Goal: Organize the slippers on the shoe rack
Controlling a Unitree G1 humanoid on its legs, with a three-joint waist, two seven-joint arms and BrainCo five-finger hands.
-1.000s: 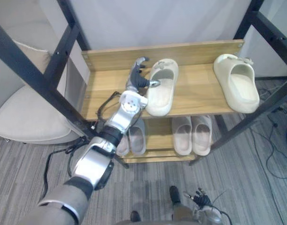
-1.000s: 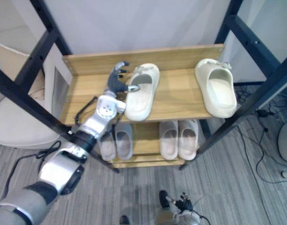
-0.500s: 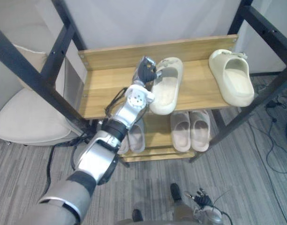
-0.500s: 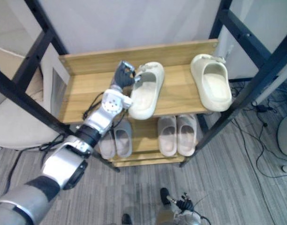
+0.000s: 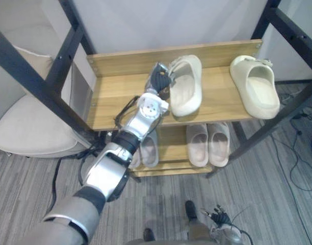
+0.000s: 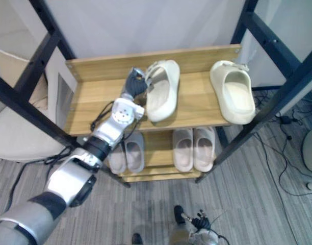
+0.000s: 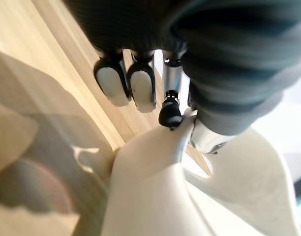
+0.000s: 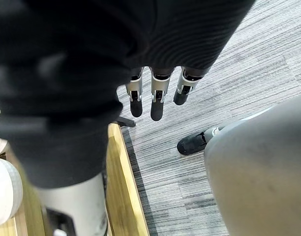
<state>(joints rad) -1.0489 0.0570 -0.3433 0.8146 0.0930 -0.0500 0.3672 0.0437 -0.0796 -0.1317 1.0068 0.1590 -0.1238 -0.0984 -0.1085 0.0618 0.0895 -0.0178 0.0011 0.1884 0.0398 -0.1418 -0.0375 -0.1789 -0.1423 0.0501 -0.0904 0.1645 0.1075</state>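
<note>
My left hand [image 5: 158,81] reaches over the top shelf of the wooden shoe rack [image 5: 118,94] and is shut on the rim of a cream slipper [image 5: 186,84]. The slipper stands tilted on its side, sole facing right. In the left wrist view my curled fingers [image 7: 140,88] and thumb pinch the slipper's edge [image 7: 155,196]. The matching cream slipper [image 5: 255,89] lies flat at the right end of the same shelf. My right hand [image 8: 158,103] hangs open over the carpet, low by the rack's front.
On the lower shelf a grey pair [image 5: 146,148] sits left of a cream pair [image 5: 209,143]. Black frame poles [image 5: 39,84] cross both sides of the rack. A beige cushioned chair [image 5: 28,122] stands at the left. Cables [image 5: 299,153] lie on the carpet at the right.
My left hand has closed on the slipper's rim and tipped the slipper from lying flat up onto its side. The right hand has not moved.
</note>
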